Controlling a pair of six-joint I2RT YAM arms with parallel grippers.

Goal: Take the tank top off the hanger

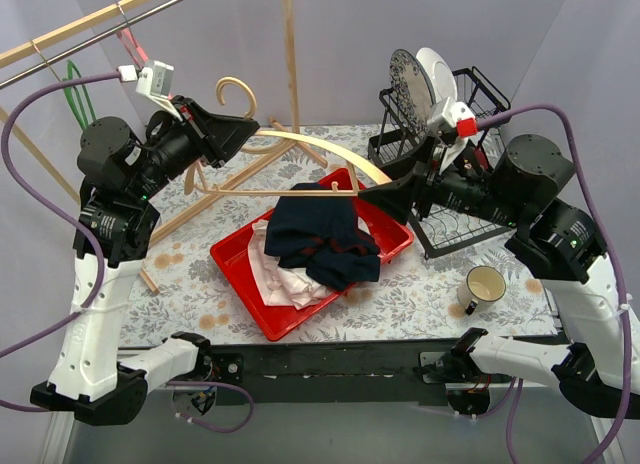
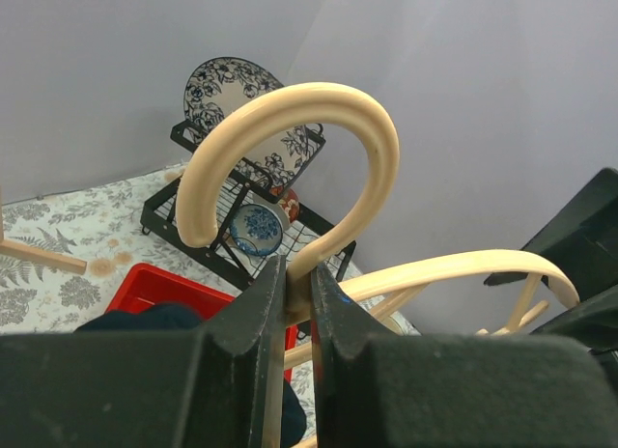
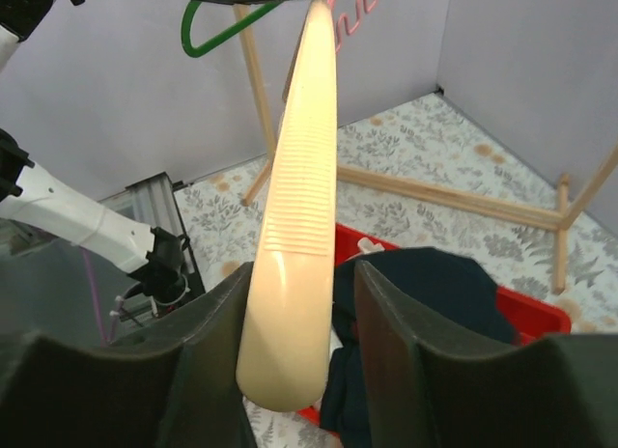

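On hanger hook (image 2: 372, 129), left pincer (image 2: 297, 276) clamps

Claw (image 3: 301, 274) straddles pale hanger (image 3: 305, 158) (tank top (image 3: 439, 294) below).

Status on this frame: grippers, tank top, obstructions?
Left gripper shut on hanger neck. Right gripper straddles its arm, not clamped. Tank top heaped in red tray under hanger, unclear if free. Nothing blocking.

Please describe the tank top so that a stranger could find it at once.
Look at the red tray in the middle of the table. On its pile the tank top lies uppermost: dark navy, while the clothes under it are pale pink.
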